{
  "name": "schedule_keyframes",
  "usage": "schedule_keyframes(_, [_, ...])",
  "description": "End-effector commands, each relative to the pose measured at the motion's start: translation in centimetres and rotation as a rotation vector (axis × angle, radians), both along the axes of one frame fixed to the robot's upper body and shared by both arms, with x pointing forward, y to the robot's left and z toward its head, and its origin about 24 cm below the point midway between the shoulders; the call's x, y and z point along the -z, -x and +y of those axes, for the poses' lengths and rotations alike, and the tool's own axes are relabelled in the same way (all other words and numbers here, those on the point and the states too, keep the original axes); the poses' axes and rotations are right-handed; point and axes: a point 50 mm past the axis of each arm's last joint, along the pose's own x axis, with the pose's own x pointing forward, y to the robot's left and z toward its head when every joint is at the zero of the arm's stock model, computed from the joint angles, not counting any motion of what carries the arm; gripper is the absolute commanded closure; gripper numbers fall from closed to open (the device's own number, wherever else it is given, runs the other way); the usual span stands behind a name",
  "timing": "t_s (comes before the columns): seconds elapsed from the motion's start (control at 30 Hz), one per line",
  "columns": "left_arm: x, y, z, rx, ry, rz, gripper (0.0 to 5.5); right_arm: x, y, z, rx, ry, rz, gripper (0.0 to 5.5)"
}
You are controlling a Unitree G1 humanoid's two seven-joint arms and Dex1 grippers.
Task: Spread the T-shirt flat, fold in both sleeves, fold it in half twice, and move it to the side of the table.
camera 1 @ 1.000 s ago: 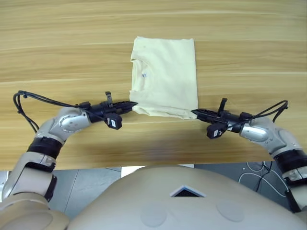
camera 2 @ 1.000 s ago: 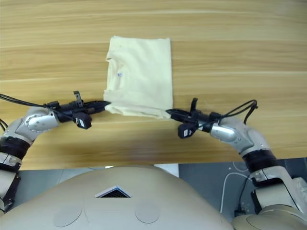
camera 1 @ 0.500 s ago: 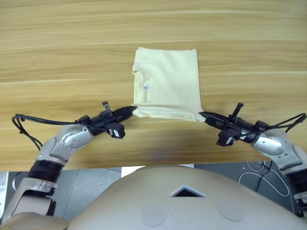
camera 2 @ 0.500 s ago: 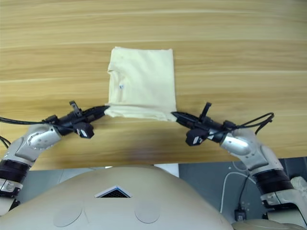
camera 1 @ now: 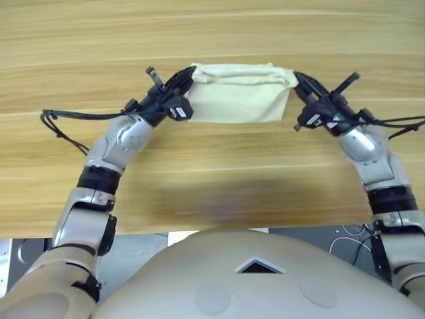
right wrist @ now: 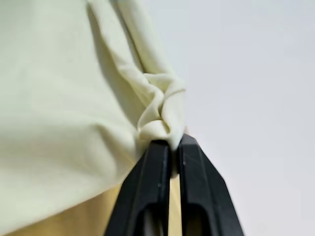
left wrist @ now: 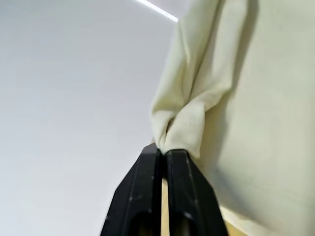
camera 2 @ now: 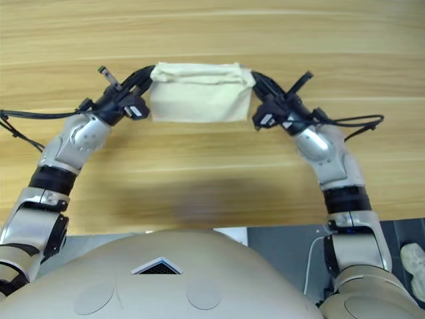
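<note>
Here the pale yellow T-shirt [camera 1: 239,100] is folded into a wide, short rectangle. It hangs between the two end effectors, over the far middle part of the wooden tabletop [camera 1: 212,173]. The left end effector [camera 1: 191,72] holds the upper left corner of the cloth, and the right end effector [camera 1: 295,74] holds the upper right corner. The top edge between them is stretched almost straight, with some soft wrinkles just below it. The lower edge is also straight and runs along the wood grain. I cannot tell whether this lower edge touches the tabletop.

In the left wrist view the two black fingers [left wrist: 140,191] are pressed together on a small bunched fold of the fabric. The cloth rises from the tips and spreads wide to one side. In the right wrist view it is the same: the black fingers [right wrist: 199,191] pinch a twisted knot of cloth at the corner, and the rest of the T-shirt opens out beside them. A thin strip of wood colour shows between the fingers in both wrist views.

Both arms come from the near side and bend at the elbow. The left arm reaches in from the left and the right arm from the right. A black cable [camera 1: 66,118] loops beside the left arm, and another black cable [camera 1: 398,121] runs beside the right arm.
</note>
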Motion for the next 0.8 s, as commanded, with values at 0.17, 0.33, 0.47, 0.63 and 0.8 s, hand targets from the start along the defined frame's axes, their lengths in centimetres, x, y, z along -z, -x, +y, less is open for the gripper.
schedule_keyframes(0.17, [2.5,-1.8,-0.1,-0.067,-0.078,0.037,5.50,0.9,-3.3,0.4,0.101,0.037,0.002,5.43])
schedule_keyframes(0.33, [3.2,-2.1,0.0,-0.094,-0.088,0.048,5.50,1.4,-4.0,0.6,0.123,0.050,0.014,5.43])
schedule_keyframes(0.47, [3.6,-2.2,0.1,-0.126,-0.064,0.076,5.08,1.8,-4.8,0.8,0.149,0.061,0.026,4.78])
schedule_keyframes(0.63, [3.3,-3.0,-0.2,-0.169,-0.033,0.079,4.29,2.3,-5.6,1.2,0.177,0.072,0.031,3.95])
schedule_keyframes(0.8, [2.7,-4.1,-0.6,-0.223,-0.040,0.035,3.61,1.7,-6.0,2.6,0.163,0.023,-0.024,3.09])
